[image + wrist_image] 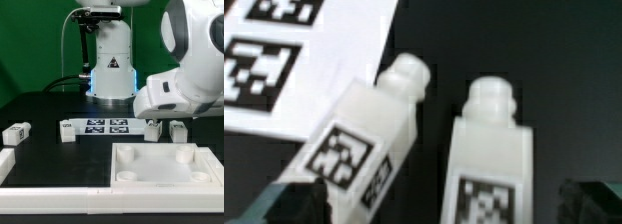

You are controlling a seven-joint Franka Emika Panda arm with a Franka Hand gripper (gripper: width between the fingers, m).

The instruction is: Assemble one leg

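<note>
The gripper (pixel 166 118) is largely hidden beneath the white wrist. Its fingers (pixel 599 198) can be made out only as dim, blurred shapes, spread wide with nothing clasped. Between them the leg (pixel 491 150) is seen, its lower end cut off, and a second leg (pixel 352 140) is tilted just beside it, overlapping the marker board (pixel 304 55).

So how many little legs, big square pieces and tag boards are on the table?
Legs: 4
Square piece: 1
Marker board: 1
Total: 6
</note>
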